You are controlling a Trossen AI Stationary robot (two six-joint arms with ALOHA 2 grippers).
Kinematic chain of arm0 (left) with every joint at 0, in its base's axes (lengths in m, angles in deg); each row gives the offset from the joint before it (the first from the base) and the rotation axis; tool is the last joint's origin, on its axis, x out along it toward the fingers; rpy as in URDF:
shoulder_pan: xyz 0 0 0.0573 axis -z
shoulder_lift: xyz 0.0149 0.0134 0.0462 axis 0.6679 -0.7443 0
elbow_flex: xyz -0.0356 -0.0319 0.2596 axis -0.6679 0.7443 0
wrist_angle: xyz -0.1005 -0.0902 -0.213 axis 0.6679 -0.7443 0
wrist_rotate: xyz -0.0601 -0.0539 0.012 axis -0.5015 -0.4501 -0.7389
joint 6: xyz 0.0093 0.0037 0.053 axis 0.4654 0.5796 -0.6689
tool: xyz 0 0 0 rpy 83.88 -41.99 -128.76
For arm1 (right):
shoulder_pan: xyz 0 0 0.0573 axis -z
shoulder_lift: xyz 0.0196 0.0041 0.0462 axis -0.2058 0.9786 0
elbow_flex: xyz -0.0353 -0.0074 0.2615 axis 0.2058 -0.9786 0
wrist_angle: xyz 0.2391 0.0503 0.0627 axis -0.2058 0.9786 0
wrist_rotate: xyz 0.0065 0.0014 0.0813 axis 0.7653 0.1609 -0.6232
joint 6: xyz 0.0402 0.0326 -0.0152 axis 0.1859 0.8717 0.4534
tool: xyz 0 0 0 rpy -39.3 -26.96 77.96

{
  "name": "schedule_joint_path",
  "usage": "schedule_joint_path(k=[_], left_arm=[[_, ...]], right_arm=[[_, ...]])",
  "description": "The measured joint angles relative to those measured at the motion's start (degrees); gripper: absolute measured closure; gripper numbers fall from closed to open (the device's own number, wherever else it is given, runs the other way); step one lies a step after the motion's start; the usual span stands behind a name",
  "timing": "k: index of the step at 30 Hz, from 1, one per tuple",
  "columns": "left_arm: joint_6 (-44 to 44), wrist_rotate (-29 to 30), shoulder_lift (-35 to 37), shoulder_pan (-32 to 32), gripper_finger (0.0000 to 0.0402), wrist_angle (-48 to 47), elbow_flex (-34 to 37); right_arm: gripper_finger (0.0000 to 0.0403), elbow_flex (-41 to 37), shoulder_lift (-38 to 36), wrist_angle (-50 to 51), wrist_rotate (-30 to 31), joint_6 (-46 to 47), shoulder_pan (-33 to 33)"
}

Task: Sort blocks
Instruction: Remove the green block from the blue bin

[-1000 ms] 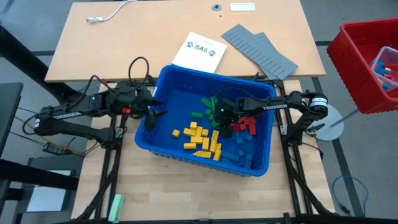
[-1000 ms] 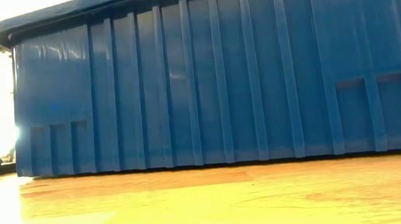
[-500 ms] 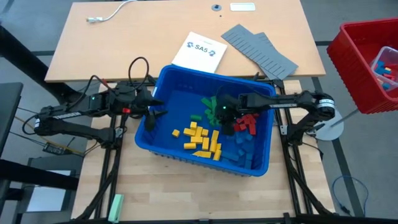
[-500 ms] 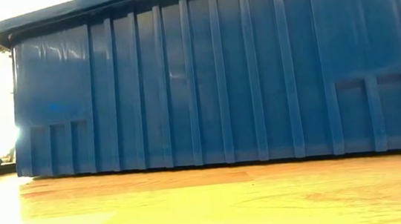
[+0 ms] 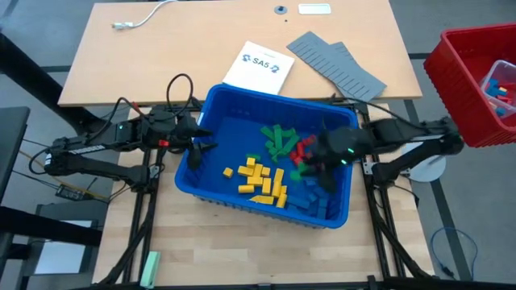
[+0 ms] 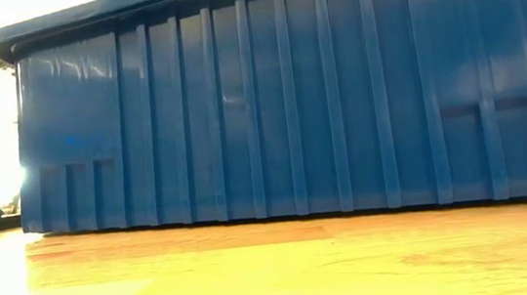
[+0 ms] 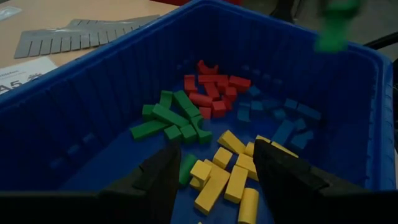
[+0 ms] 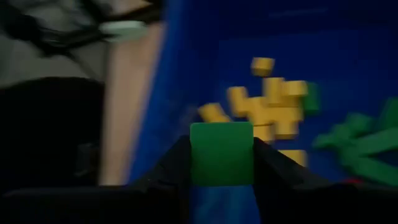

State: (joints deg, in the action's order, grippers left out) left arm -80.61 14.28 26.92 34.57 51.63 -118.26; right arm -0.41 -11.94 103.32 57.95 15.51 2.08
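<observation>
Right gripper: the right gripper is clenched on one small green plastic brick, a smooth, square-faced block pinched between its two dark fingers. In the high view it hangs over the right part of the bin, above the red and blue bricks.

Left gripper: the left gripper waits at the bin's left rim with its fingers spread and nothing between them.

Step in hand: by my reading, a green brick is lifted and in transit.

Next move: it likely calls for carrying the brick to the bin's front-right corner and letting go there.

Blocks: small hard glossy plastic bricks lie in loose colour groups on the bin floor. The green bricks sit near the middle, the red bricks just beside them, the yellow bricks in a heap towards the front, and the blue bricks towards the right wall.

Bin: the deep blue plastic bin has ribbed outer walls and a finely ridged inside.

Surroundings: the flat grey ridged panels and the white printed sheet lie on the pale wooden table, well apart from the bricks.
</observation>
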Motion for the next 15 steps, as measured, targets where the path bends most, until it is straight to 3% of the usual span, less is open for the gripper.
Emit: schedule_joint_path(k=[5,15], left_arm=[[0.0,0.0,0.0,0.0,0.0191,0.0,0.0],[0.4,0.0,0.0,0.0,0.0191,-0.5,0.0]], right_arm=[[0.0286,0.6,-1.6,-0.2,0.5,11.5,-11.1],[0.0286,0.5,5.7,0.5,2.6,32.7,-28.2]])
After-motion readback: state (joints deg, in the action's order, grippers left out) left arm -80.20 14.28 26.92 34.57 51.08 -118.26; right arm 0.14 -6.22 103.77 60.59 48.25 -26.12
